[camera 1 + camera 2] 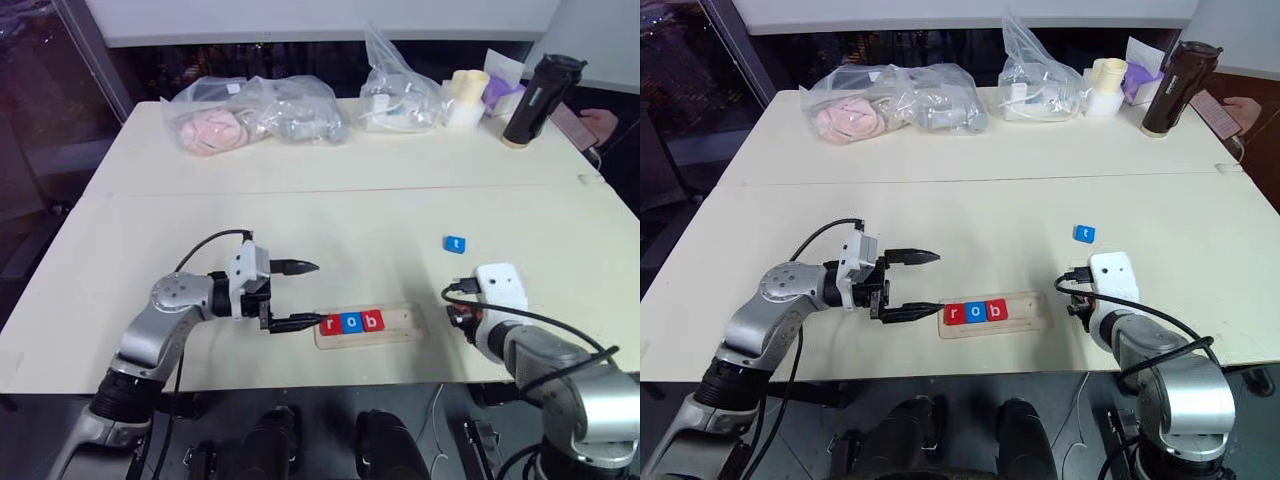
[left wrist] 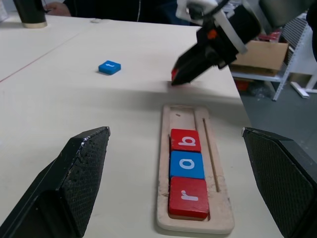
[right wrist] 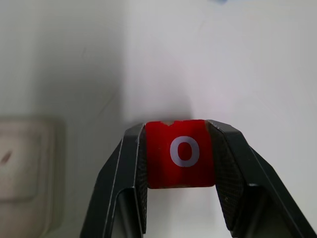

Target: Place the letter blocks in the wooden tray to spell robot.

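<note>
Nearest the robot, the wooden tray (image 1: pixel 368 326) lies near the table's front edge with red r (image 2: pixel 188 197), blue o (image 2: pixel 186 164) and red b (image 2: pixel 185 140) seated in a row at its left end, the right part of the groove bare, so two slots look left to fill. Left gripper (image 1: pixel 294 296) sits at the tray's left end, jaws spread wide and holding nothing, one finger apparently against the end, probably bracing the tray; contact unclear. Right gripper (image 3: pixel 181 153) is just off the tray's right end, clenched on the red o block (image 3: pixel 181 153), likely the next letter to seat beside b. Farther out, the blue t block (image 1: pixel 455 243) lies loose on the table (image 1: pixel 300 200), well apart from the tray. Head views hide the gripped block behind the right wrist; right wrist view shows the o squarely between the pads, and left wrist view shows the seated letters close up.
</note>
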Robot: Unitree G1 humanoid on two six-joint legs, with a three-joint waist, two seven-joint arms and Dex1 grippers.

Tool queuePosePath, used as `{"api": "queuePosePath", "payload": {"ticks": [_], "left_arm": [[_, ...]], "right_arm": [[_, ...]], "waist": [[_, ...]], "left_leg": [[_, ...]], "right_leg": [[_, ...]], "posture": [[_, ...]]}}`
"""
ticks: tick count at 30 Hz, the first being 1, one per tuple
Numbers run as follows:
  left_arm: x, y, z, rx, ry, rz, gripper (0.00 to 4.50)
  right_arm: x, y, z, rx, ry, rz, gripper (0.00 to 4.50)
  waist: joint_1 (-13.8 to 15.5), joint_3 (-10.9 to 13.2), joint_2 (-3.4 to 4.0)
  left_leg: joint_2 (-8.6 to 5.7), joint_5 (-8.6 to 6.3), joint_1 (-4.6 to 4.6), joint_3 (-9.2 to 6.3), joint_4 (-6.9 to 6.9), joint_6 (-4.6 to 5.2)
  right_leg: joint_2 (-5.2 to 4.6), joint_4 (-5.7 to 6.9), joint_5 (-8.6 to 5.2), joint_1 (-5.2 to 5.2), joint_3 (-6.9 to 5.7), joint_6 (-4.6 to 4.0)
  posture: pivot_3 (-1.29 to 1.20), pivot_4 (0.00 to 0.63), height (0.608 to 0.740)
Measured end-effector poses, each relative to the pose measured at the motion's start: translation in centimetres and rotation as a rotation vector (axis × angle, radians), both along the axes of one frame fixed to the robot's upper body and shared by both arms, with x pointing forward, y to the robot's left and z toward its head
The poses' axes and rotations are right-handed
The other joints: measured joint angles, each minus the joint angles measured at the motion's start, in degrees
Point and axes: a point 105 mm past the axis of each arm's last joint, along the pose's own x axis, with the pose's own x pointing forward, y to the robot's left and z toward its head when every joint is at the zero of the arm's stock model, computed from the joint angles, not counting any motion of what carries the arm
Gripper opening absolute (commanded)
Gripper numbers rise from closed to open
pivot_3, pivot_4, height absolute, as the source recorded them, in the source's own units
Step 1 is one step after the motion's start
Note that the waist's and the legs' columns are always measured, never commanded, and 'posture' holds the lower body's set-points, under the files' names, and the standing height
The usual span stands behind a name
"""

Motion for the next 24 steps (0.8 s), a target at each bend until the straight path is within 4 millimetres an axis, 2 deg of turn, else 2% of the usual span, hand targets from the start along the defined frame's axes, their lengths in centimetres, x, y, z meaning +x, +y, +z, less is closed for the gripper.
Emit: {"api": "queuePosePath", "payload": {"ticks": [4, 5, 7, 10, 12, 16, 18, 24], "left_arm": [[0.0, 0.0, 0.0, 0.0, 0.0, -0.003, 4.5], [0.0, 0.0, 0.0, 0.001, 0.001, -0.003, 4.5], [0.0, 0.0, 0.0, 0.001, 0.001, -0.003, 4.5], [0.0, 0.0, -0.1, 0.004, 0.001, -0.002, 4.5], [0.0, 0.1, -0.1, 0.005, 0.002, -0.001, 4.5], [0.0, 0.0, -0.1, 0.008, 0.0, 0.002, 4.5], [0.1, 0.0, -0.1, 0.01, -0.004, 0.005, 4.5], [0.3, 0.1, 0.0, 0.017, -0.015, 0.017, 4.5]], "right_arm": [[0.0, -0.3, 0.3, -0.019, -0.001, 0.015, 4.14], [0.0, -0.5, 0.7, -0.039, 0.003, 0.047, 4.47], [0.1, -0.5, 1.8, -0.074, 0.005, 0.152, 4.47], [0.2, 0.1, 4.2, -0.194, -0.028, 0.444, 4.47], [0.2, 0.7, 4.9, -0.235, -0.056, 0.595, 4.47], [0.6, -0.3, 4.8, -0.328, -0.057, 0.881, 4.47], [1.0, -2.0, 4.1, -0.365, -0.011, 1.011, 4.47], [1.4, -3.8, 2.2, -0.331, 0.088, 1.183, 4.47]], "waist": [[0.0, 0.0, 0.0], [0.0, 0.0, 0.0], [0.0, 0.0, 0.01], [0.0, 0.1, -0.02], [0.1, 0.1, -0.05], [0.2, 0.1, -0.06], [0.1, 0.1, -0.08], [0.2, 0.1, -0.1]], "left_leg": [[0.0, 0.0, 0.0, 0.0, -0.01, 0.0], [0.0, 0.0, -0.01, 0.01, -0.01, 0.0], [0.0, -0.01, -0.01, 0.0, 0.01, 0.01], [0.03, -0.03, 0.0, -0.04, 0.0, 0.05], [0.04, -0.04, 0.0, -0.08, -0.05, 0.05], [-0.02, -0.16, -0.01, -0.01, 0.02, 0.25], [-0.02, -0.2, -0.01, 0.02, 0.07, 0.32], [-0.01, -0.22, -0.02, 0.01, 0.05, 0.34]], "right_leg": [[-0.01, -0.03, 0.0, 0.01, 0.0, 0.0], [-0.01, -0.04, 0.0, 0.01, -0.01, 0.01], [-0.02, -0.07, 0.0, 0.05, -0.06, 0.0], [-0.04, -0.23, -0.14, 0.18, -0.2, 0.24], [-0.03, -0.36, -0.14, 0.24, -0.26, 0.25], [-0.07, -0.71, 0.01, 0.43, -0.28, 0.16], [-0.06, -0.87, 0.1, 0.51, -0.28, 0.22], [-0.09, -0.83, 0.12, 0.45, -0.24, 0.2]], "posture": [[0.0, 0.15, 0.738], [0.0, 0.15, 0.738], [0.0, 0.15, 0.738], [0.0, 0.15, 0.738], [0.0, 0.15, 0.738], [0.0, 0.15, 0.738], [0.0, 0.15, 0.738], [0.0, 0.15, 0.738]]}}
